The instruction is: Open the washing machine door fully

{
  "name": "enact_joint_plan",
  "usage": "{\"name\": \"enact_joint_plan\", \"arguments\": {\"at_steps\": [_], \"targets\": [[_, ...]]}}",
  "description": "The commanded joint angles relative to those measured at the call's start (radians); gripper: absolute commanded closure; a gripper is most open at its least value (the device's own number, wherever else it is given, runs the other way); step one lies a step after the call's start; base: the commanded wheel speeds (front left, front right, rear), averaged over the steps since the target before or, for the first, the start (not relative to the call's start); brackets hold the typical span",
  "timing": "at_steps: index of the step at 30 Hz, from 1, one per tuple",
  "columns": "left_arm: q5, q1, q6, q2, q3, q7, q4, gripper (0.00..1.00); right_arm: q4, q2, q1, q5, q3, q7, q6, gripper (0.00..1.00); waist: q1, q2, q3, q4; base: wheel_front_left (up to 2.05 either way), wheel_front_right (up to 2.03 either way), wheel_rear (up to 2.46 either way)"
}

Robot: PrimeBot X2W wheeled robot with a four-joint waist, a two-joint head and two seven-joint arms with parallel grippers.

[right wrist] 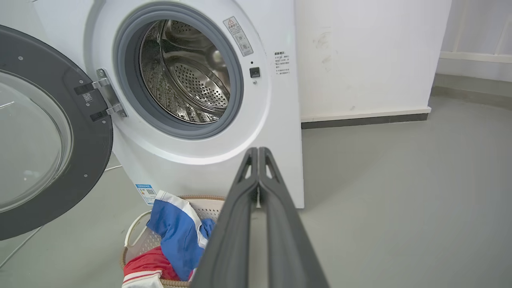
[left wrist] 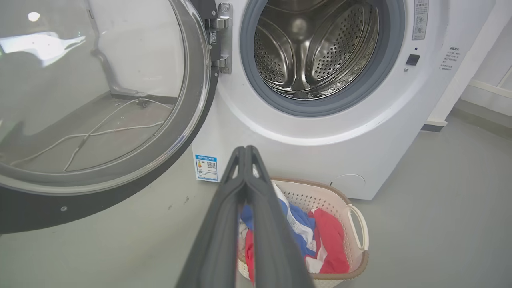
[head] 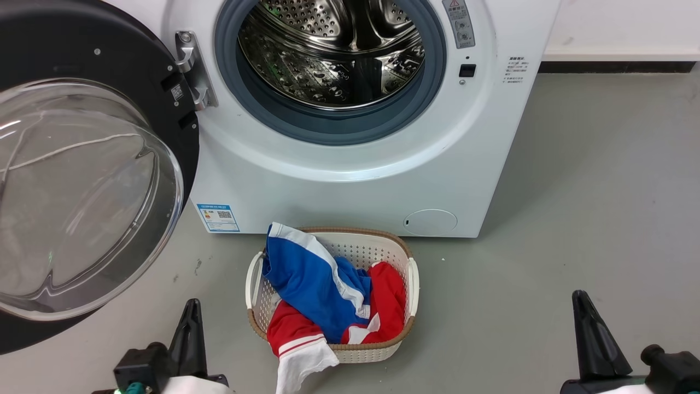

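Left claw (head: 191, 314) and right claw (head: 583, 300) hang low over the floor, each with its fingers pressed together and holding nothing, both well apart from the washing machine door (head: 87, 180). That door stands swung wide on its hinge (head: 192, 71) at the robot's left, clear of the drum (head: 333, 49) (laundry basket (head: 411, 273) just before the washing machine (head: 350, 186)). Opening looks essentially done; whether any swing remains, I cannot tell.

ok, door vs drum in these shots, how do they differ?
The washing machine door is glossy black around a clear, smooth glass bowl; the drum is perforated steel ringed by a grey gasket. The door hangs swung out on its silver hinge; the drum sits recessed in the washing machine. Both are round.
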Motion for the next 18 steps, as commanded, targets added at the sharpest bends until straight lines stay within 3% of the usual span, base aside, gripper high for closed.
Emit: {"name": "enact_joint_plan", "arguments": {"at_steps": [1, 18], "targets": [[-0.052, -0.025, -0.005, 0.001, 0.008, 0.010, -0.009, 1.00, -0.007, -0.007, -0.021, 0.057, 0.001, 0.007, 0.000, 1.00, 0.0000, 0.0000, 0.000, 0.000, 0.00, 0.00, 0.00], [-0.373, -0.061, -0.035, 0.001, 0.025, 0.084, 0.015, 1.00, 0.053, -0.025, -0.082, 0.392, 0.005, 0.067, 0.000, 1.00, 0.0000, 0.0000, -0.004, -0.004, 0.00, 0.00, 0.00]]}}
